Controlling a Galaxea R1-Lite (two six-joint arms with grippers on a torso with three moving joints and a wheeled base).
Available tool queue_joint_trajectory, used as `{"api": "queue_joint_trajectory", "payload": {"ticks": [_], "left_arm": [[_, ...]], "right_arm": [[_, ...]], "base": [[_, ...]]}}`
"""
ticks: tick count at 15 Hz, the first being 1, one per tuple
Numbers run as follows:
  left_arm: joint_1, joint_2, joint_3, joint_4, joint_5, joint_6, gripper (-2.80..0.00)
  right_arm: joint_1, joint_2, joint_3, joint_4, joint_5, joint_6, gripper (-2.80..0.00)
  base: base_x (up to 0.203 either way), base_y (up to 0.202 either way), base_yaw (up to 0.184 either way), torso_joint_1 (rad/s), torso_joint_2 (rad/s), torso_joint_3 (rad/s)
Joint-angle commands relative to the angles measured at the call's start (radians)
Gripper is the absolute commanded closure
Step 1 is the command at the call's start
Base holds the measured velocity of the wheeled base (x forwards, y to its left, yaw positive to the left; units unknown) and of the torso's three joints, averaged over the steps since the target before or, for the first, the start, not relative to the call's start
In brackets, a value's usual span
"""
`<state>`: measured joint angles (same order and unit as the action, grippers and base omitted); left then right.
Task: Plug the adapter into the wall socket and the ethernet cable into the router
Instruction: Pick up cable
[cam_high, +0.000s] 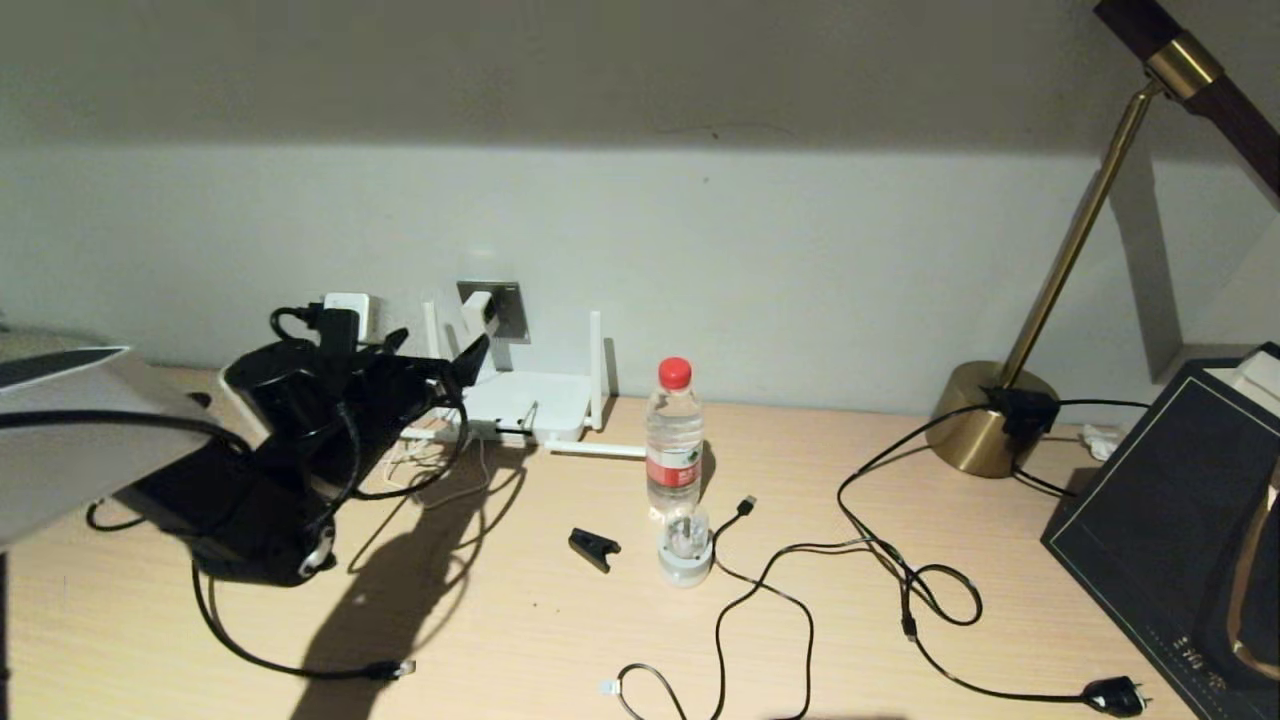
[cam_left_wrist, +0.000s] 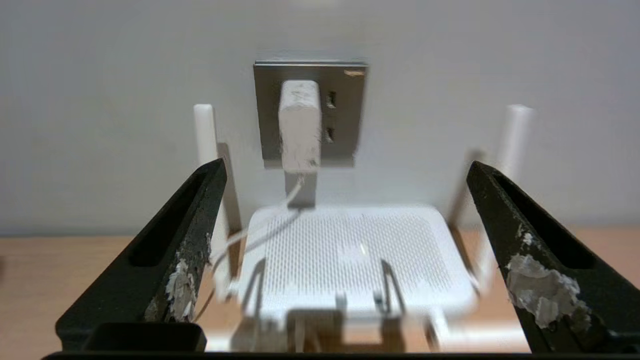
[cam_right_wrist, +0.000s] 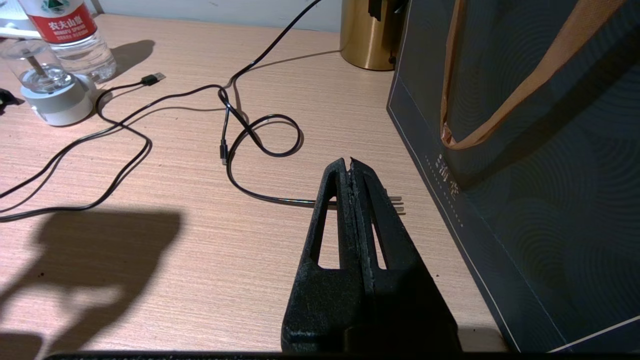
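The left hand hangs wide apart before the brushed-grey wall socket, where the white block adapter sits plugged above the flat perforated router. The right hand is pressed together over the wood-grain desk.

Router front ports blurred, socket-side prongs hidden.

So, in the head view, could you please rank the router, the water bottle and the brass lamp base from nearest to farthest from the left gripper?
1. Router, right beside the left gripper, under the wall socket.
2. Water bottle, mid-table, further right.
3. Brass lamp base, far right by the wall.
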<state>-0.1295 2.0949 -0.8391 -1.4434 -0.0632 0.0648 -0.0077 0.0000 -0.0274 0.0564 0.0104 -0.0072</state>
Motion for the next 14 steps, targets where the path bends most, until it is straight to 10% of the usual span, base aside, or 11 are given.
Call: {"api": "queue_joint_trajectory", "payload": {"ticks": [1, 6, 14], "left_arm": [[0.017, -0.270, 0.238, 0.019, -0.077, 0.059, -2.80], [0.251, -0.526, 0.508, 0.408, -0.560, 0.607, -2.80], [0.266, -0.552, 0.136, 1.693, -0.529, 1.530, -2.80]], "right_arm": [[0.000, 0.002, 0.000, 0.000, 0.000, 0.000, 0.00], [0.000, 0.002, 0.000, 0.000, 0.000, 0.000, 0.00], [0.000, 0.002, 0.000, 0.000, 0.000, 0.000, 0.00]], "base": [[0.000, 0.000, 0.000, 0.000, 0.00, 0.000], [0.000, 0.000, 0.000, 0.000, 0.00, 0.000], [0.000, 0.000, 0.000, 0.000, 0.00, 0.000]]}}
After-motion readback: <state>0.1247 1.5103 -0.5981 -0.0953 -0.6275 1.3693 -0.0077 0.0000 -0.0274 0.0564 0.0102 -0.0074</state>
